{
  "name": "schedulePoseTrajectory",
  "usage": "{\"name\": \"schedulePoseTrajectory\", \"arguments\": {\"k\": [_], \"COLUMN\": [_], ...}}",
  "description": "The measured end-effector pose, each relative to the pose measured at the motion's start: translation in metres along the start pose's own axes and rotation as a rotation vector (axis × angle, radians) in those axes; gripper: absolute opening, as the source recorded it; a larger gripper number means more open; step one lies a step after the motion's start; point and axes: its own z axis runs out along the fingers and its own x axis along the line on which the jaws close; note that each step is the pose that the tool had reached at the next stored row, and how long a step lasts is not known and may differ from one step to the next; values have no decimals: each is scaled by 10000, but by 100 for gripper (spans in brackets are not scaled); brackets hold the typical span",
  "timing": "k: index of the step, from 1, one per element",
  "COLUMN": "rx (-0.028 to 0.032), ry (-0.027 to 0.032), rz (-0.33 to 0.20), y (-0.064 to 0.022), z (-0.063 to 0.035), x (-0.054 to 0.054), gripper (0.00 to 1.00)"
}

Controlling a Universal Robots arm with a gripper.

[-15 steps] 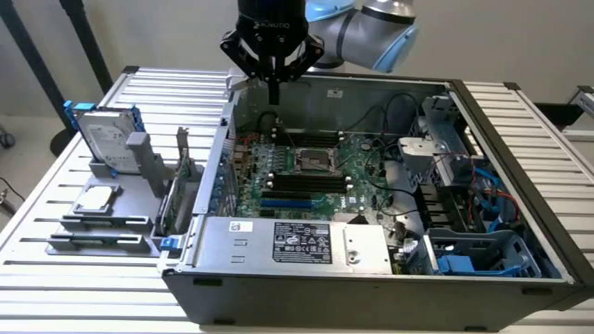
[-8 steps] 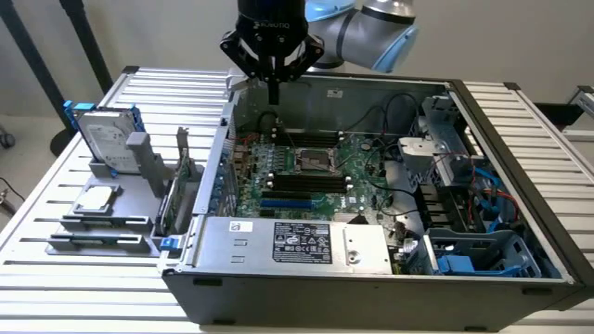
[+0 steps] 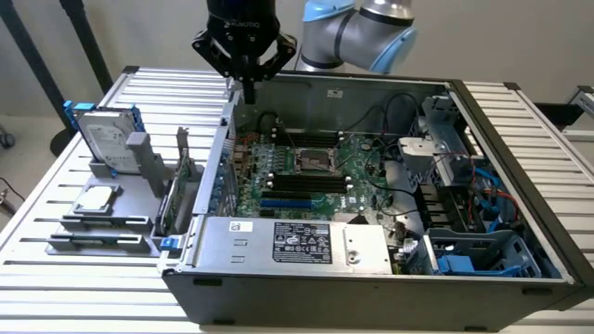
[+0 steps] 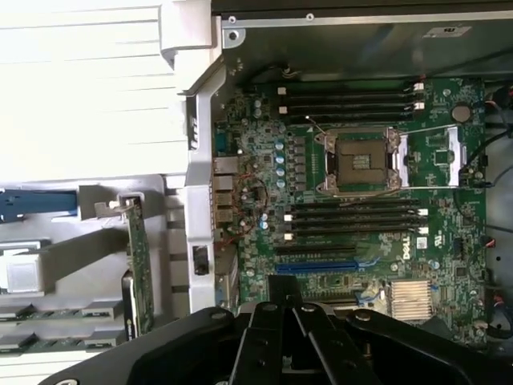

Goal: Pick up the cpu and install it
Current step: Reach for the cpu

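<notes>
Above the open computer case (image 3: 371, 292), at its far corner on the exterior view's left, the black gripper (image 3: 247, 96) hangs with its fingers pressed together and nothing between them. Its tips sit just over the case's rim, clear of the boards below. In the wrist view the gripper (image 4: 285, 298) shows as closed dark fingers over the green motherboard (image 4: 264, 208).

The cpu (image 3: 94, 200) lies flat on a grey holder (image 3: 102, 229) near the desk's (image 3: 55, 278) edge on the exterior view's left. It is outside the case and well apart from the gripper, with its silvery top facing up. Just behind it on the same holder, a hard drive (image 3: 105, 139) in a blue frame stands upright on edge. An expansion card (image 3: 178, 188) stands on edge between the holder and the case wall.

Inside the case, the cpu socket (image 3: 316, 161) sits near the middle of the motherboard, a metal frame around a dark square. In the wrist view the socket (image 4: 358, 163) has its dark centre uncovered, with rows of memory slots (image 4: 353, 220) on either side. A labelled power supply (image 3: 297, 240) lies along the case's near edge. Blue drive bays (image 3: 474, 261) occupy the near corner on the exterior view's right.
</notes>
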Motion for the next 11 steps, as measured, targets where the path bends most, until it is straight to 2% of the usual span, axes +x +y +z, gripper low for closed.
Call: {"name": "schedulePoseTrajectory", "arguments": {"k": [11], "rx": [26], "ry": [11], "rz": [1], "y": [-36], "z": [34], "x": [500], "gripper": [11]}}
